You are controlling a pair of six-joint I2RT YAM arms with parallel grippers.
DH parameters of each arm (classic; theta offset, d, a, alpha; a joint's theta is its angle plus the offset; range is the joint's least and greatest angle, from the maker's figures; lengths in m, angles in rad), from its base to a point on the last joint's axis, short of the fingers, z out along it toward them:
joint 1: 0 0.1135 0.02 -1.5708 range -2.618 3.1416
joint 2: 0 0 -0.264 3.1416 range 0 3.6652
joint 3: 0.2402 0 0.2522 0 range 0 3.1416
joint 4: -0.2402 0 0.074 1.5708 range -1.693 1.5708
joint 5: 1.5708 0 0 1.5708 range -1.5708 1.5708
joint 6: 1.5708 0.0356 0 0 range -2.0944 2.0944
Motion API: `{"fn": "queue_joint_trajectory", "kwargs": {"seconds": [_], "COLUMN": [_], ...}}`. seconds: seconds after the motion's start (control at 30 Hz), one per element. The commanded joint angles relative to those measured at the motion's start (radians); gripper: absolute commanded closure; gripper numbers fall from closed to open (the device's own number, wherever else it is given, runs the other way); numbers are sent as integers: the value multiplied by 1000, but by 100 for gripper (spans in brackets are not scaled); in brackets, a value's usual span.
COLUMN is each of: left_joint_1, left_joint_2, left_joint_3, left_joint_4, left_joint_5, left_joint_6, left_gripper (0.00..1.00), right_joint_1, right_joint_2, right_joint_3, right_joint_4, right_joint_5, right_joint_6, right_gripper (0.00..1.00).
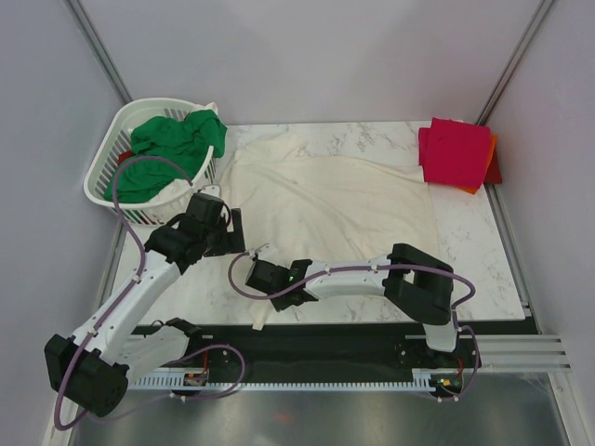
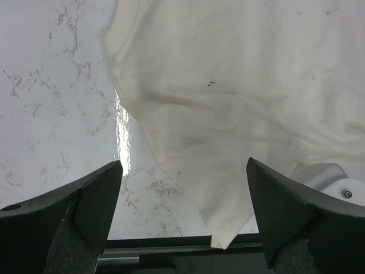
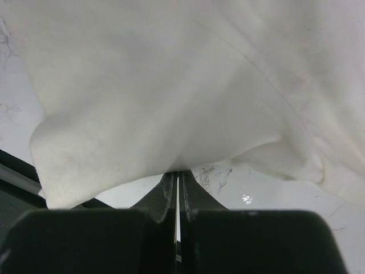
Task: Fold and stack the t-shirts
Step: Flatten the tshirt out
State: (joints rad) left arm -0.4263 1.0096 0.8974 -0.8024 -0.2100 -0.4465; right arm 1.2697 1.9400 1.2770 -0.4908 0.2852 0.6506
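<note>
Both arms are built of white tubular links between chunky black joint housings: the left arm [image 1: 130, 297] and the right arm [image 1: 346, 275]. A purple cable [image 1: 119, 190] runs along each arm. A small green light [image 1: 294, 272] glows near the right wrist. The left gripper [image 2: 182, 171] has matte black, wedge-shaped fingers [image 2: 94, 197]. The right gripper [image 3: 177, 177] has slim black fingers [image 3: 164, 197].
</note>
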Motion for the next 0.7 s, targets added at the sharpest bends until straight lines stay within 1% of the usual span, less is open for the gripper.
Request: {"fn": "queue_joint_trajectory", "kwargs": {"seconds": [0.0, 0.13, 0.23, 0.27, 0.33, 0.43, 0.53, 0.67], "left_joint_1": [6, 6, 6, 6, 6, 6, 6, 6], "left_joint_2": [4, 9, 9, 9, 11, 17, 17, 17], "left_joint_3": [-2, -2, -2, -3, -3, -2, -2, -3], "left_joint_4": [31, 32, 32, 31, 32, 34, 34, 34], "left_joint_5": [-23, -28, -28, -28, -29, -28, -31, -32], "left_joint_6": [38, 38, 38, 38, 38, 38, 38, 38], "left_gripper": [3, 3, 3, 3, 3, 3, 3, 3], "right_joint_1": [-1, 2, 10, 14, 30, 45, 59, 97], "right_joint_2": [71, 48, -30, -80, -162, -242, -269, -282], "right_joint_3": [-16, -31, -73, -86, -140, -208, -226, -209], "right_joint_4": [-15, -17, -43, -54, -80, -103, -121, -178], "right_joint_5": [29, 38, 72, 84, 103, 108, 115, 118], "right_joint_6": [-6, -8, 3, 7, 26, 53, 64, 81], "right_gripper": [100, 100, 100, 100, 100, 100, 100, 100]}}
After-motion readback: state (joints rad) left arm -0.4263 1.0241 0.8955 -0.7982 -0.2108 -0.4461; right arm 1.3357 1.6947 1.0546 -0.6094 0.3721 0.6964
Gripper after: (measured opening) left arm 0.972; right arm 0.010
